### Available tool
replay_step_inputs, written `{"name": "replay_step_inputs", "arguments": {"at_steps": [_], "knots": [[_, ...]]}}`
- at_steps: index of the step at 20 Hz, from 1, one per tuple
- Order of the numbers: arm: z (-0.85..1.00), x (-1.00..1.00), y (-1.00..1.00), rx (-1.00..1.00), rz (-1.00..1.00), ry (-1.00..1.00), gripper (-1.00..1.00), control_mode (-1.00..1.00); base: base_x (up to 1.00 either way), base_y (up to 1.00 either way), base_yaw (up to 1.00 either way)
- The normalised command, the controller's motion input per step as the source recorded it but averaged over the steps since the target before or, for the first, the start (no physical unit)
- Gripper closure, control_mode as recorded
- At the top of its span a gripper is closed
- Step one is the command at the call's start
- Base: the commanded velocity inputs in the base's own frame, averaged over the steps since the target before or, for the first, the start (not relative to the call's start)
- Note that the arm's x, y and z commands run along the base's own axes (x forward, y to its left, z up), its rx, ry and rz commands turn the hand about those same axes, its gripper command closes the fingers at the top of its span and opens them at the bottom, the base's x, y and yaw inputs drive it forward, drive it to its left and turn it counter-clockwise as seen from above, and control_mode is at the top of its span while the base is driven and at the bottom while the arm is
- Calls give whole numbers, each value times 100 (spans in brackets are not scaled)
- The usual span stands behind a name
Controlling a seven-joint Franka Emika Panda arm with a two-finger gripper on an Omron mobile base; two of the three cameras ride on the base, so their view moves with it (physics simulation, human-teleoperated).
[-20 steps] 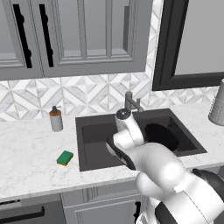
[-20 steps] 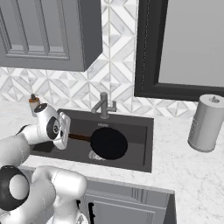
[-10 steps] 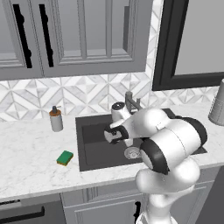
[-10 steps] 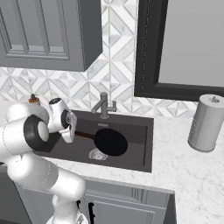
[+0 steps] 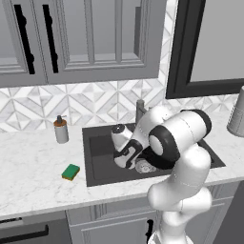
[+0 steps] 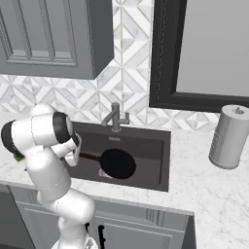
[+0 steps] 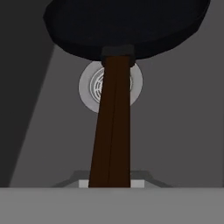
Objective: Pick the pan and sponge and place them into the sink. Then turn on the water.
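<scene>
Right now the hand (image 5: 125, 159) is squeezed tight on the long brown handle of the pan (image 7: 127, 26). In the hand view the handle runs from the bottom middle of the frame up to the black round pan at the top. The round silver drain (image 7: 89, 85) shows behind the handle, a bit above the middle of the frame.

In the right base view the pan (image 6: 116, 163) is inside the sink (image 6: 158, 146), near the middle of the frame, and its handle points left toward the white arm. It is hard to tell if the pan touches the sink floor or hangs just over it.

In the left base view the hand is low over the sink (image 5: 95, 157), in the middle of the frame, with the arm bent over it. The sponge (image 5: 71, 172) lies flat on the white desk (image 5: 33, 181), just left of the sink, in the lower left part of the frame. A soap bottle (image 5: 60, 129) stands behind it by the wall. The grey faucet (image 6: 115, 118) stands at the back edge of the sink. A grey roll (image 6: 228, 137) stands on the desk at the right of the frame.
</scene>
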Motion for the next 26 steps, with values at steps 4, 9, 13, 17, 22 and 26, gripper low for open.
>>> {"name": "replay_step_inputs", "arguments": {"at_steps": [4, 9, 13, 17, 22, 26], "knots": [[-48, 17, 0, 0, 0, -3, 100, -100, 0, 0, 0], [-40, 57, 0, 0, 4, 1, 100, -100, 0, 0, 0], [-43, 42, 0, -1, 7, 3, 100, -100, 0, 0, 0], [-51, 48, 0, -1, 5, 2, 100, -100, 0, 0, 0], [-60, 47, 1, -4, 6, 0, 100, -100, 0, 0, 0], [-71, 38, 4, -5, 7, 0, 100, -100, 0, 0, 0]]}}
